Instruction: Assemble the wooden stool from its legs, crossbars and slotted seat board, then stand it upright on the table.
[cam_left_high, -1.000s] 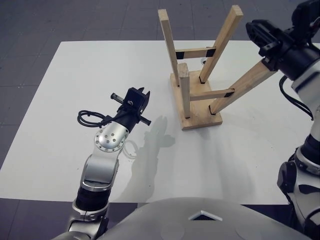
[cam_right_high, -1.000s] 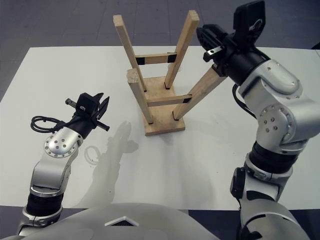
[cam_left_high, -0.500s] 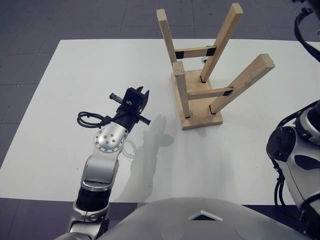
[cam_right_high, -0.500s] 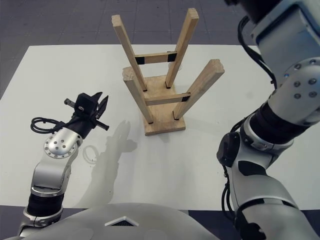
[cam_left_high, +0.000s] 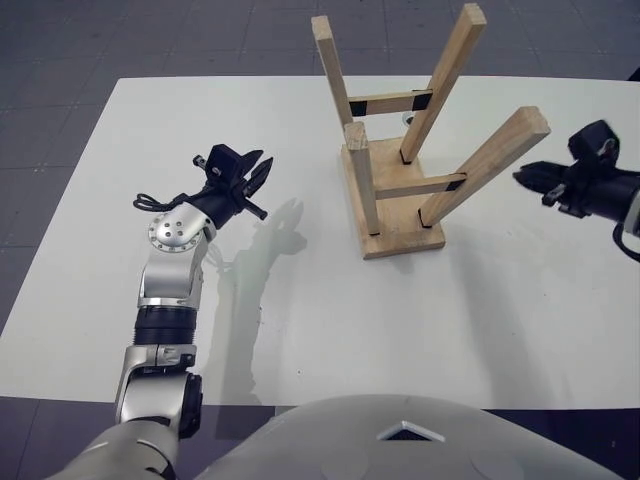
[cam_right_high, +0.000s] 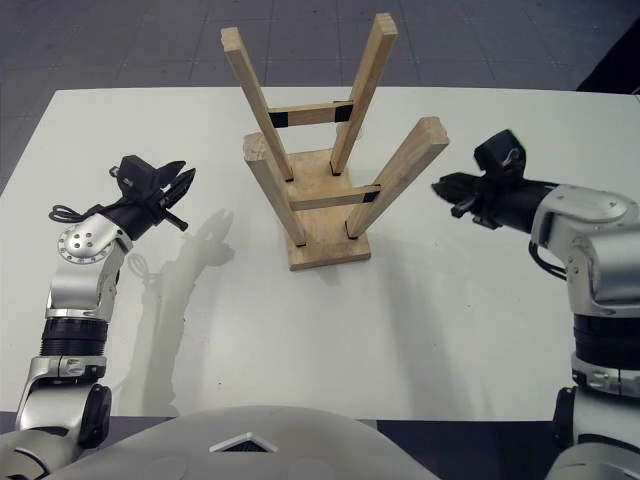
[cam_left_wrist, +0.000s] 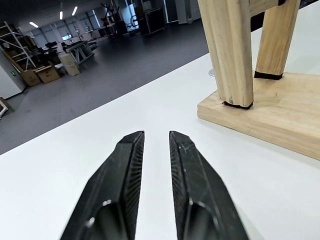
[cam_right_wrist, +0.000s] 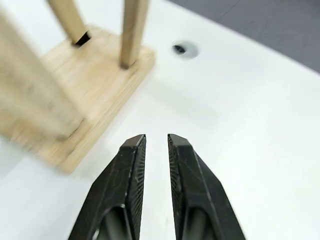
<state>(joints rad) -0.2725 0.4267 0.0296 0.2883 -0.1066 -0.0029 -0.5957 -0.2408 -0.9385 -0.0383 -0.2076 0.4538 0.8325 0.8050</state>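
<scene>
Stool (cam_left_high: 395, 190) upside down on counter (cam_left_high: 450, 330), toward far edge, about midway along it. Seat board (cam_left_high: 400, 238) flat on counter, four legs (cam_left_high: 335, 75) pointing up and splayed, crossbars (cam_left_high: 390, 104) joining them.

Left pincer (cam_left_wrist: 156, 134) above counter's left part, aimed at stool, well apart from it. Fingers slightly parted, nothing held.

Right pincer (cam_right_wrist: 156, 136) near right edge, just beside top of rightmost leaning leg (cam_left_high: 490, 165), not touching. Narrow gap, nothing held.
</scene>
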